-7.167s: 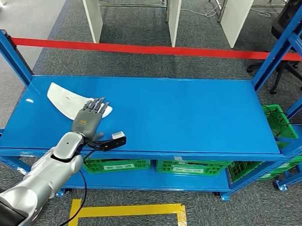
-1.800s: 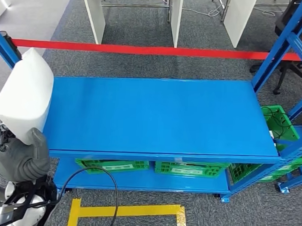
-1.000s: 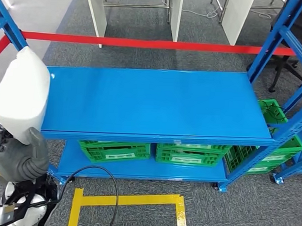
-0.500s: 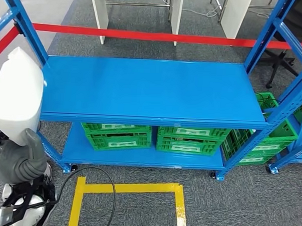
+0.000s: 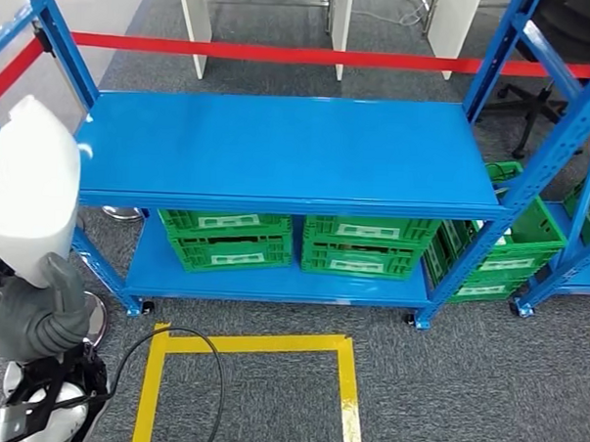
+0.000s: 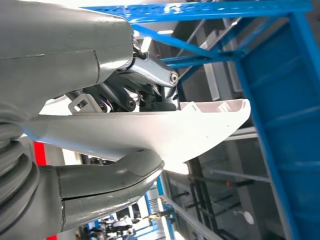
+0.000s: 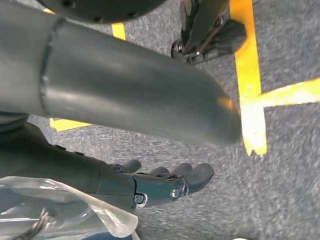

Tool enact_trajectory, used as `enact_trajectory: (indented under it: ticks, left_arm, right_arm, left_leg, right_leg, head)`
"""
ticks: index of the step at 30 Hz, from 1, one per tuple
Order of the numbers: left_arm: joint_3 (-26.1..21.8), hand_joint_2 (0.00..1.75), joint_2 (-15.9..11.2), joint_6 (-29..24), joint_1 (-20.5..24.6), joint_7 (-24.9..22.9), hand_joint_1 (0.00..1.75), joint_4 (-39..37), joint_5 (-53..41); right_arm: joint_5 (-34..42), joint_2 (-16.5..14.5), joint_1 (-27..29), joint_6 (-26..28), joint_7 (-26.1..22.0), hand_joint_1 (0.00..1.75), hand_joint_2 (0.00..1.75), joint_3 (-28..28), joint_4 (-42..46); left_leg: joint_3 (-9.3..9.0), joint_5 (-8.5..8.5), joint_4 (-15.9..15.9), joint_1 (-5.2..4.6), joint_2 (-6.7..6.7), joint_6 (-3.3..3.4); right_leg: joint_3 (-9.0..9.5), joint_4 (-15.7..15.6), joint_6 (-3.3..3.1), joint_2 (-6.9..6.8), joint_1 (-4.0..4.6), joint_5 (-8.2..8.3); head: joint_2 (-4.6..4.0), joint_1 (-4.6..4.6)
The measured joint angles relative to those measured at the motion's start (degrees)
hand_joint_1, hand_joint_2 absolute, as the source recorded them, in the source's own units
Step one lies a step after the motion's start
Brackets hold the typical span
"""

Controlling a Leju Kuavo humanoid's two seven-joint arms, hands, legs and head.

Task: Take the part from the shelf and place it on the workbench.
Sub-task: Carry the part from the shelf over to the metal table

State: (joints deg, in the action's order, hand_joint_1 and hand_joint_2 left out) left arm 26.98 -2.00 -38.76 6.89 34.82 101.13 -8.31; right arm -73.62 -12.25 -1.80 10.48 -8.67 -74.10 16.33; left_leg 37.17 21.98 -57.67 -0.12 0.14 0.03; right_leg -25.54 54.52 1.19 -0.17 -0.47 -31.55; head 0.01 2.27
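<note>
Gripping the white part [image 5: 29,185], left hand [image 5: 32,312]; right hand [image 7: 166,182] empty, fingers apart; crate labels [image 5: 223,221] seemingly unreadable.

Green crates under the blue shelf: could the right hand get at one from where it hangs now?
Probably not. The right hand hangs empty over the carpet by the yellow floor tape, while the green crates sit under the shelf top, away from the robot.
</note>
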Motion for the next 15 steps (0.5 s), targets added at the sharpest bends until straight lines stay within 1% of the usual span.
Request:
enact_trajectory:
  ticks: [1,2,3,4,5,6,7,8,9,10,11,12,13,14,15]
  left_arm:
    - [-0.14,1.75,-0.02,-0.15,-0.13,0.12,1.75,0.00,-0.04]
    - [-0.31,1.75,-0.05,-0.33,-0.25,0.29,1.75,0.00,-0.08]
    - [-0.46,1.75,-0.07,-0.49,-0.35,0.46,1.75,0.00,-0.10]
    - [-0.57,1.75,-0.09,-0.59,-0.46,0.60,1.75,0.00,-0.11]
    - [-0.67,1.75,-0.11,-0.65,-0.58,0.70,1.75,0.00,-0.11]
    - [-0.75,1.75,-0.13,-0.67,-0.69,0.75,1.75,0.00,-0.11]
    - [-0.82,1.75,-0.15,-0.67,-0.76,0.76,1.75,0.00,-0.10]
    - [-0.87,1.75,-0.17,-0.67,-0.78,0.76,1.75,0.00,-0.10]
    - [-0.91,1.75,-0.19,-0.67,-0.77,0.76,1.75,0.00,-0.10]
    - [-0.96,1.75,-0.19,-0.68,-0.78,0.79,1.75,0.01,-0.10]
    - [-1.03,1.75,-0.19,-0.72,-0.80,0.84,1.75,0.01,-0.10]
    - [-1.15,1.75,-0.20,-0.79,-0.84,0.93,1.75,0.02,-0.08]
    - [-1.28,1.75,-0.21,-0.87,-0.91,1.04,1.75,0.02,-0.03]
    - [-1.42,1.75,-0.23,-0.94,-0.99,1.15,1.75,0.02,0.01]
    - [-1.54,1.75,-0.24,-0.99,-1.05,1.26,1.75,0.02,0.04]
  right_arm:
    - [-0.09,-0.01,0.03,-0.22,-0.01,0.00,0.00,0.00,-0.02]
    - [-0.17,-0.02,0.05,-0.60,-0.15,0.00,0.00,0.00,-0.04]
    - [-0.23,-0.02,0.06,-1.08,-0.42,0.00,0.00,0.00,-0.03]
    - [-0.23,-0.01,0.08,-1.61,-0.77,0.00,0.00,0.00,-0.03]
    - [-0.20,-0.01,0.09,-2.11,-1.10,0.00,0.00,0.00,-0.03]
    - [-0.16,-0.01,0.10,-2.49,-1.34,0.00,0.00,0.00,-0.03]
    - [-0.13,-0.02,0.10,-2.72,-1.47,0.00,0.00,0.00,-0.03]
    - [-0.13,-0.02,0.10,-2.84,-1.54,0.00,0.00,0.00,-0.03]
    - [-0.13,-0.02,0.10,-2.93,-1.63,0.00,0.00,0.00,-0.03]
    - [-0.13,-0.02,0.08,-3.03,-1.76,0.00,0.00,0.00,-0.03]
    - [-0.16,-0.02,0.07,-3.16,-1.96,0.00,0.00,0.00,-0.03]
    - [-0.26,-0.01,0.07,-3.36,-2.23,0.00,0.00,0.00,-0.03]
    - [-0.37,-0.01,0.10,-3.57,-2.52,0.00,0.00,0.00,-0.03]
    - [-0.46,-0.01,0.18,-3.77,-2.79,0.00,0.00,0.00,-0.03]
    - [-0.52,-0.01,0.26,-3.93,-3.01,0.00,0.00,0.00,-0.03]
  left_leg:
    - [0.52,1.83,-1.33,0.08,-0.04,-0.32]
    - [1.24,4.67,-3.89,0.20,-0.07,-0.60]
    - [2.03,7.96,-7.49,0.28,-0.07,-0.85]
    - [2.64,10.47,-11.47,0.36,-0.07,-1.04]
    - [2.88,11.66,-14.73,0.42,-0.07,-1.19]
    - [2.45,11.52,-16.39,0.48,-0.07,-1.27]
    - [1.05,10.34,-15.85,0.56,-0.07,-1.30]
    - [-1.30,8.78,-13.13,0.64,-0.07,-1.27]
    - [-4.12,7.91,-9.10,0.70,-0.09,-1.19]
    - [-6.81,7.65,-4.92,0.67,-0.13,-1.07]
    - [-8.60,7.90,-1.86,0.62,-0.18,-0.89]
    - [-9.35,8.41,-0.20,0.52,-0.22,-0.71]
    - [-9.35,8.49,0.28,0.41,-0.25,-0.41]
    - [-8.83,8.22,0.32,0.46,-0.21,0.03]
    - [-8.29,7.79,0.37,0.50,-0.14,0.55]
  right_leg:
    - [-0.62,-0.02,-0.48,-0.17,-0.10,0.62]
    - [-1.33,-0.03,-0.83,-0.35,-0.18,1.28]
    - [-1.95,0.03,-1.08,-0.46,-0.15,1.91]
    - [-2.61,0.15,-1.17,-0.54,-0.13,2.54]
    - [-3.36,0.36,-1.16,-0.59,-0.12,3.14]
    - [-4.15,0.65,-1.12,-0.63,-0.12,3.67]
    - [-5.11,1.05,-1.04,-0.66,-0.13,4.12]
    - [-6.02,1.52,-0.92,-0.68,-0.16,4.43]
    - [-6.81,2.05,-0.77,-0.68,-0.16,4.67]
    - [-7.53,2.63,-0.55,-0.63,-0.09,4.89]
    - [-8.10,3.08,-0.27,-0.59,-0.02,5.15]
    - [-8.56,3.37,0.05,-0.55,0.04,5.50]
    - [-8.92,3.50,0.41,-0.52,0.08,5.92]
    - [-9.25,3.57,0.80,-0.48,0.01,6.17]
    - [-9.68,3.88,1.14,-0.40,-0.07,5.76]
  head:
    - [0.00,-0.13]
    - [0.00,-0.22]
    - [-0.01,-0.33]
    - [-0.01,-0.40]
    - [-0.01,-0.39]
    - [-0.01,-0.40]
    - [-0.01,-0.40]
    - [-0.01,-0.40]
    - [-0.01,-0.39]
    - [-0.01,-0.37]
    - [-0.01,-0.34]
    - [-0.01,-0.33]
    - [-0.01,-0.30]
    - [-0.01,-0.31]
    - [-0.01,-0.34]
